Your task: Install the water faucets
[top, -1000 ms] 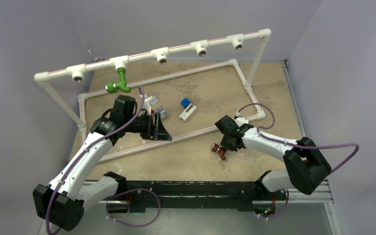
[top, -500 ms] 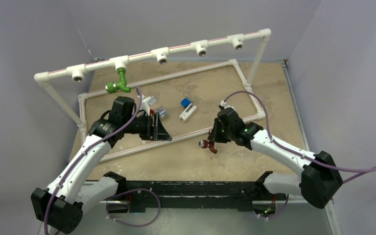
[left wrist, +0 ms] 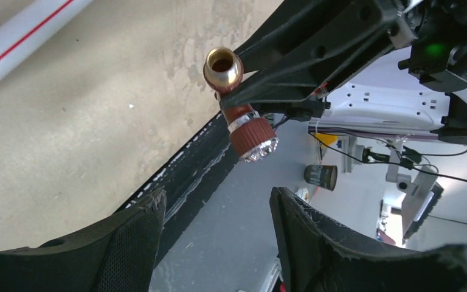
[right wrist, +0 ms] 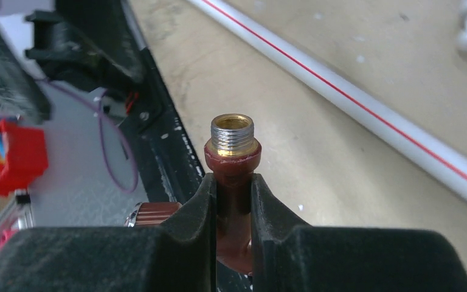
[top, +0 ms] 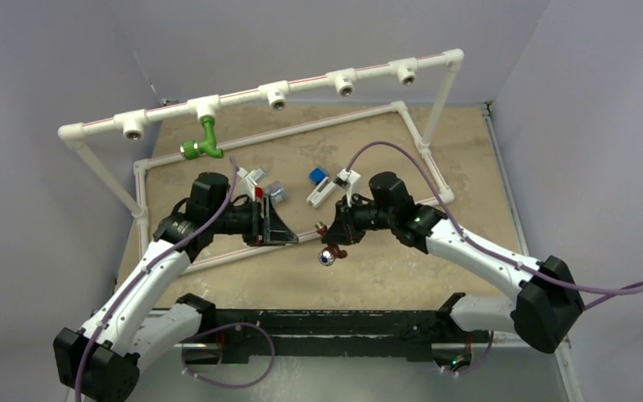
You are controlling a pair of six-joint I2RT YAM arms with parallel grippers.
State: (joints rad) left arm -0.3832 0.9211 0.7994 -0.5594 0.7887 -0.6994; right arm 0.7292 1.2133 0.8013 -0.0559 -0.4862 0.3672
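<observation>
While the reddish-brown faucet [top: 328, 254] hangs clear of the table [top: 435, 151], between the two arms, it is clamped at its body by the right gripper [top: 337, 234]. In the right wrist view both fingers [right wrist: 197, 210] press on the body just below the collar. The threaded brass end [right wrist: 232, 135] stands free above them. The green faucet [top: 203, 141] is already seated in a tee [top: 204, 106] on the upper rail [top: 310, 84], spout downward. Four empty sockets [top: 277, 96] remain on that rail.

Step in hand, as judged: transfer of the second faucet toward its socket, with one of two installed. The left gripper [top: 275, 226] faces the part with its jaws spread wide and nothing between them. In the left wrist view the faucet sits beyond the finger pads, apart from both. This reads as preparation for a hand-over or a steadying grasp.

Next move requires:
- keeping the thread exposed;
- aligning it square to an empty socket;
- engaging it by turning.

A tilted entry risks cross-threading.
</observation>
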